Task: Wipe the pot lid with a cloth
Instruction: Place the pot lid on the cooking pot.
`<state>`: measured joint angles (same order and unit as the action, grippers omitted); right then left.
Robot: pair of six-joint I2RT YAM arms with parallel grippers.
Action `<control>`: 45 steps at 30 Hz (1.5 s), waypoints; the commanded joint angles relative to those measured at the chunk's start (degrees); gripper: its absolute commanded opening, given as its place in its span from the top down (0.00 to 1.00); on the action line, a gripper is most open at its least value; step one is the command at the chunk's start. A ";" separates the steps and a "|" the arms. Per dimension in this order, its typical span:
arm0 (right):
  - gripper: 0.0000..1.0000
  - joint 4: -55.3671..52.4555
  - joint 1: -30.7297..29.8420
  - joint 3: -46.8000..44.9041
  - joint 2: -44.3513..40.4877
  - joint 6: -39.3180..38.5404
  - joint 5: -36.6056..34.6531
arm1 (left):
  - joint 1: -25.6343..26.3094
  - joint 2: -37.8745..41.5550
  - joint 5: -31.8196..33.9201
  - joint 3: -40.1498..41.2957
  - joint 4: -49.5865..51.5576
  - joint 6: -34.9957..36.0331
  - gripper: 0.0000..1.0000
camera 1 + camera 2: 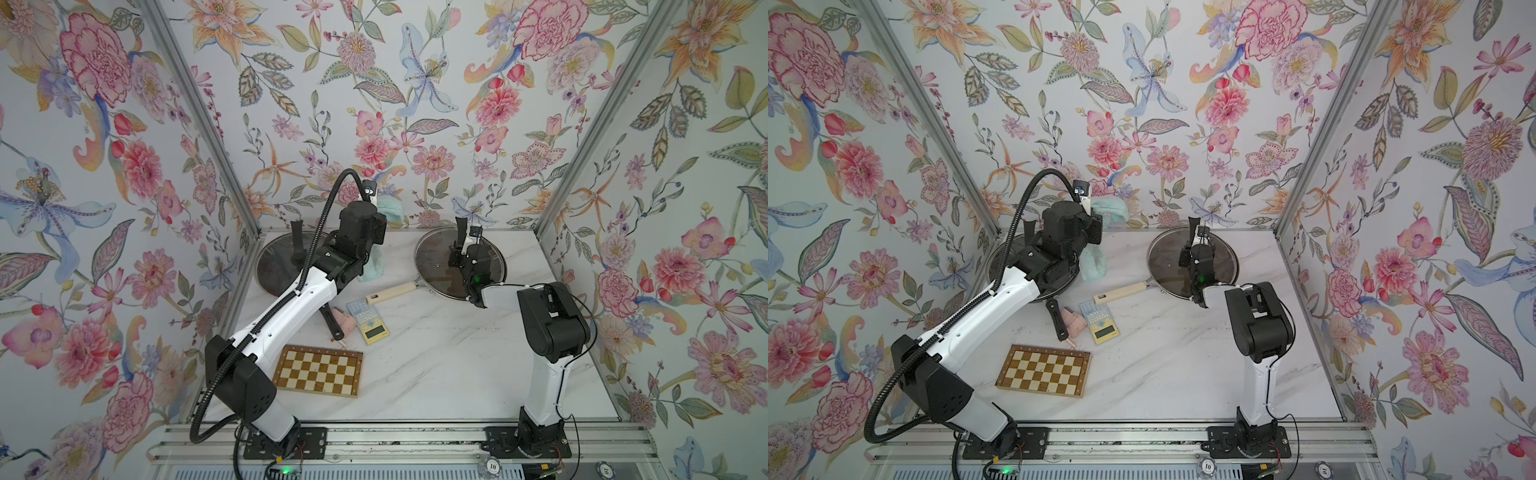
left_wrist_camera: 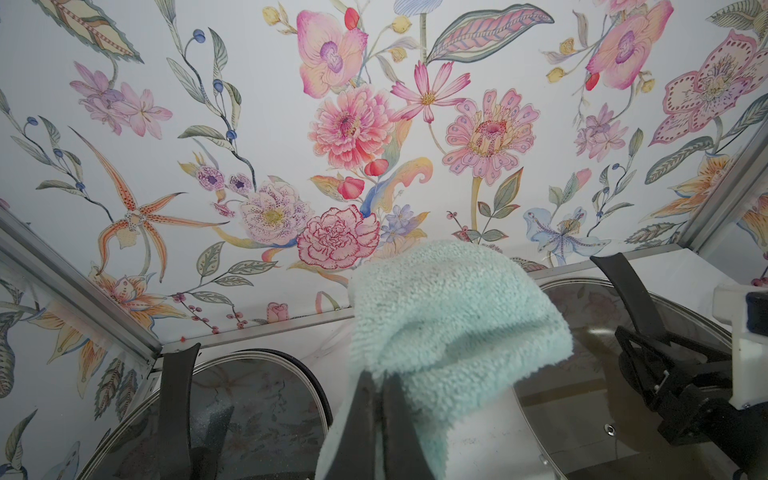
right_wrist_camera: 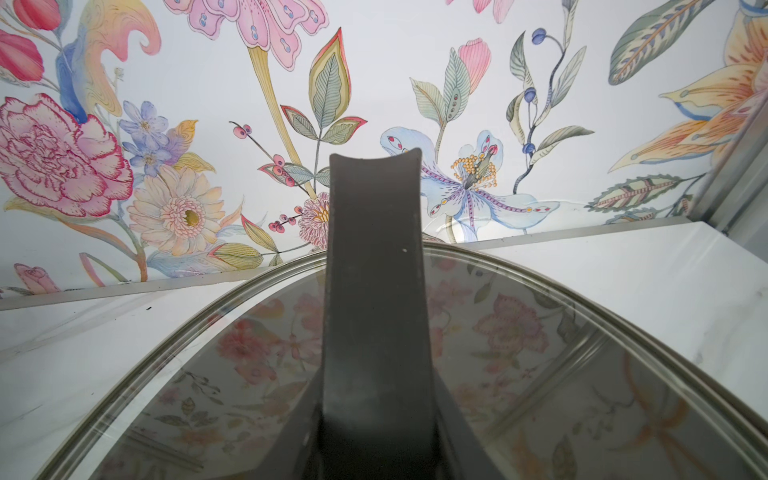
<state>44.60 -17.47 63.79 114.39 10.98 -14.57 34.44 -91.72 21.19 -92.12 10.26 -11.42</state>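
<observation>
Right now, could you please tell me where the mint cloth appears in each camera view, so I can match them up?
In a top view: cloth left of centre, left of the right-hand glass lid.
In a top view: cloth likewise, left of that lid.
Left wrist: cloth large, lower centre.
Right wrist: not in it.
Shared landmark: the right-hand glass lid, in all four views.
</observation>
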 commanded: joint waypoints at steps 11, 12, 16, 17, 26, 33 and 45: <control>1.00 -0.02 0.48 0.08 -4.96 -3.59 -1.98 | 0.01 -1.14 -1.11 0.18 -1.03 -1.54 1.00; 1.00 -0.19 0.48 0.26 -4.96 -3.88 -1.96 | 0.10 -1.16 -1.08 0.11 -1.10 -1.58 1.00; 1.00 0.08 0.36 0.50 -4.79 -4.89 -2.83 | 0.36 -1.82 -1.22 -0.30 -1.03 -1.59 1.00; 1.00 0.80 0.34 0.23 -4.79 -5.07 -3.35 | 0.45 -1.96 -1.19 -0.44 -0.96 -1.59 1.00; 1.00 6.29 0.97 -2.59 -4.48 -4.54 -5.74 | 1.03 -3.62 -1.57 -1.98 -0.69 -1.78 1.00; 1.00 7.02 0.88 -2.97 -3.21 -1.22 1.45 | 1.34 -4.77 -1.59 -3.43 -0.35 -1.37 1.00; 0.67 2.49 1.57 -4.74 -6.95 -0.03 2.82 | 1.42 -4.10 -1.98 -3.42 -2.54 0.81 1.00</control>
<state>45.43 -16.36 60.23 112.12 8.67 -12.34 35.33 -96.05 19.73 -93.95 10.00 -11.88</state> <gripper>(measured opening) 0.348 0.054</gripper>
